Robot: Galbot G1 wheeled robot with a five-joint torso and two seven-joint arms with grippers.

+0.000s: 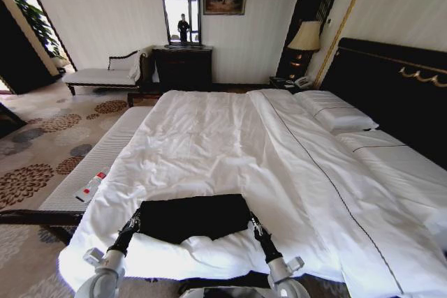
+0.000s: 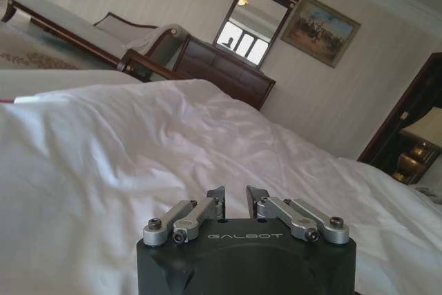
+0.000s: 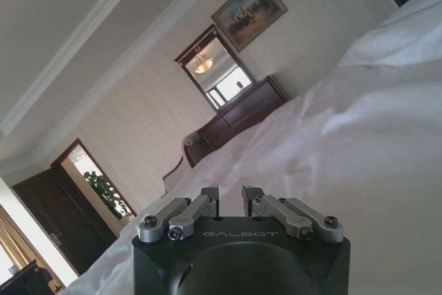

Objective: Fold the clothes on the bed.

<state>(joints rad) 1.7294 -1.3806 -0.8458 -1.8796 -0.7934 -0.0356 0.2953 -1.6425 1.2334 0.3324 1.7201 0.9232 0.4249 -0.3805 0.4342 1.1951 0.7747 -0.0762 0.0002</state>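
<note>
The clothes, a black T-shirt [image 1: 192, 216], lie folded into a flat rectangle on the white duvet near the closest edge of the bed [image 1: 230, 137]. My left gripper [image 1: 131, 225] sits at the shirt's left edge and my right gripper [image 1: 257, 227] at its right edge. In the left wrist view the left gripper [image 2: 235, 195] has its fingers drawn together with only a narrow gap and no fabric between them. The right gripper [image 3: 231, 195] looks the same in the right wrist view. Both wrist views look out over bare white duvet.
A pale bench [image 1: 105, 151] runs along the bed's left side with a bottle [image 1: 91, 187] on it. Pillows [image 1: 335, 113] and the dark headboard [image 1: 391, 82] are on the right. A chaise [image 1: 105, 75], dresser [image 1: 183, 66] and lamp [image 1: 305, 36] stand at the far wall.
</note>
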